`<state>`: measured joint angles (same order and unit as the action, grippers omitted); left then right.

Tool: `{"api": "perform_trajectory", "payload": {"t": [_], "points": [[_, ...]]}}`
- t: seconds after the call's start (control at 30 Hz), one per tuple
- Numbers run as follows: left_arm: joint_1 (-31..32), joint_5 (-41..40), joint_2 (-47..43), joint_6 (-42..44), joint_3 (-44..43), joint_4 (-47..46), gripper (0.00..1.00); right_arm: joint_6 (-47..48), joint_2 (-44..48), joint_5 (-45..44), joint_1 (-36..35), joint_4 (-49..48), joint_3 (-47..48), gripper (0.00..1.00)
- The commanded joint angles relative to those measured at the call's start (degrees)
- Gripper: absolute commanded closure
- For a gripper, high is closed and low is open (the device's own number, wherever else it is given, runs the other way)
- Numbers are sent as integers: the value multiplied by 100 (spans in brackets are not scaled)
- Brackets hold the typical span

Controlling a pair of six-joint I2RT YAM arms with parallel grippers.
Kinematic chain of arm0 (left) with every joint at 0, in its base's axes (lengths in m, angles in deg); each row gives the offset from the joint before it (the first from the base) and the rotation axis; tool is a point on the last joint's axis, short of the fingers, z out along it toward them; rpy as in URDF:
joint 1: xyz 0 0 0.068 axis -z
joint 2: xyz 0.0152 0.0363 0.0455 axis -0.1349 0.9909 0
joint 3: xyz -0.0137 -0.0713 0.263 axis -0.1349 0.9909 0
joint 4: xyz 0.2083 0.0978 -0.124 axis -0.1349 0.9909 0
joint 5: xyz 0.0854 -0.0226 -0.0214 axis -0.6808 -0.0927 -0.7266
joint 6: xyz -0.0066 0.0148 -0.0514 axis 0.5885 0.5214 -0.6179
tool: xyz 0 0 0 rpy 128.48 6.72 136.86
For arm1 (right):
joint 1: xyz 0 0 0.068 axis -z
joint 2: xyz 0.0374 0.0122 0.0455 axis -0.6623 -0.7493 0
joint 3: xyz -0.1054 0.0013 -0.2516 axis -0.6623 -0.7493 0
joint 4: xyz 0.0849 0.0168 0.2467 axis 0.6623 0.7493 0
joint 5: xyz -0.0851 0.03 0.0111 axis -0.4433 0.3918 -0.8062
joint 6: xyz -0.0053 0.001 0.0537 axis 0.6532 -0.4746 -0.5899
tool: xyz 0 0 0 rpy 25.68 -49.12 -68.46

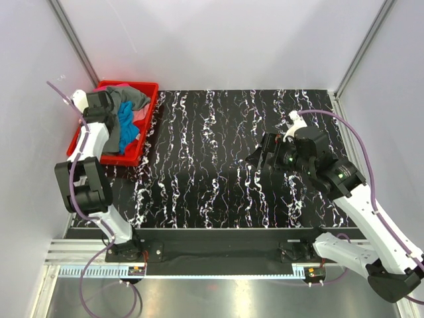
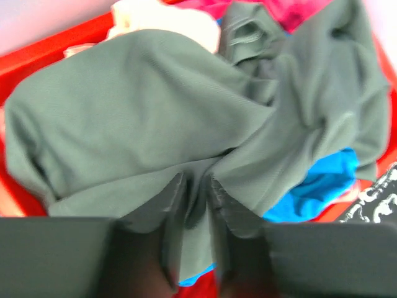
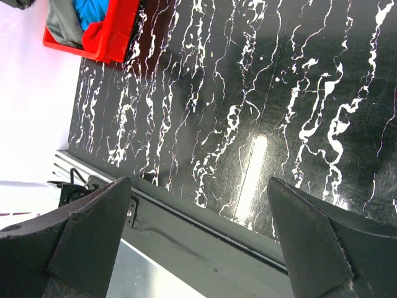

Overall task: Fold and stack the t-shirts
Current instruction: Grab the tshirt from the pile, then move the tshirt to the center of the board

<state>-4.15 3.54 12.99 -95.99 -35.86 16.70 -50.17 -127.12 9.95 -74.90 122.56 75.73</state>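
Fingers (image 2: 170,217) of left gripper (image 2: 195,192) pinch a fold of grey t-shirt (image 2: 136,105) inside red crate (image 2: 37,53); right gripper (image 3: 198,186) spread wide above table (image 3: 279,93).

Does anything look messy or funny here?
Yes: the t-shirts sit in a crumpled heap in the red crate, none folded. The grey t-shirt is bunched on top, pinched by the left fingers.

From my console, the left arm (image 1: 89,142) and the right arm (image 1: 371,212) show white shells over black joint housings. Each trails a lilac cable (image 1: 361,142) back from its claw. The left gripper (image 2: 197,186) has matt black, wedge-shaped fingers (image 2: 173,205) - the right gripper (image 3: 198,186) matches, with green lights (image 1: 289,159) just behind it.
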Motion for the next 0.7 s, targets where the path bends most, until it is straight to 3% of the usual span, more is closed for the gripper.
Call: {"api": "perform_trajectory", "payload": {"t": [0.0,0.1,0.4,0.67], "points": [[30,524,-294,89,17,-580,100,-12,-21,79,3,-176,160,0],[161,797,-618,107,87,-634,100,-38,-48,114,3,-194,177,0],[1646,780,-1839,713,-773,-457,100,-73,22,-131,3,104,309,0],[3315,2203,-3096,591,-1855,-1037,100,-82,646,-966,3,404,494,0]]}}
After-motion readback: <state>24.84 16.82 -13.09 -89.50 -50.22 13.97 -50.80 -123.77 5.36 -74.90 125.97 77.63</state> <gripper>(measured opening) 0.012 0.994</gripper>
